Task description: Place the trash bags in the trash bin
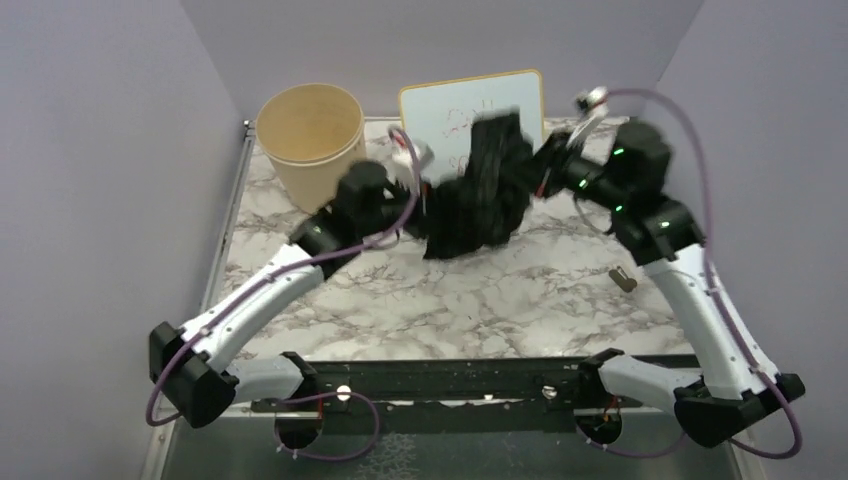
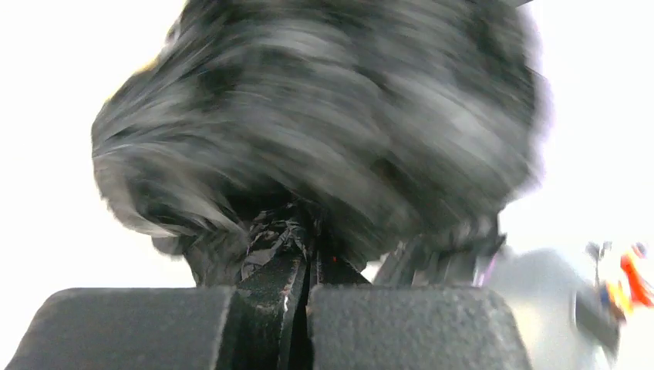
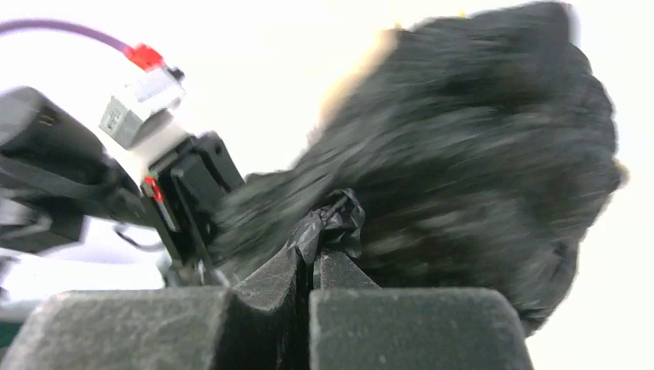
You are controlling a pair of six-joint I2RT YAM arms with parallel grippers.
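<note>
One trash bag [image 1: 478,190] between both arms' fingers [image 2: 266,297]

Overhead looks down; 2 wrist views hug bag [image 2: 324,116].

The trash bag [image 1: 478,200] hangs between the left claw [image 1: 428,205] and the right claw [image 1: 535,168] and fills the middle above the bench [image 1: 480,310]. Just behind it the whiteboard [image 1: 440,110] closes the back. The trash bin [image 1: 300,178] at the back left has its mouth open upward, with free air above. The near half of the bench is free, except a small dark thing [image 1: 621,279] beside the right arm.
</note>
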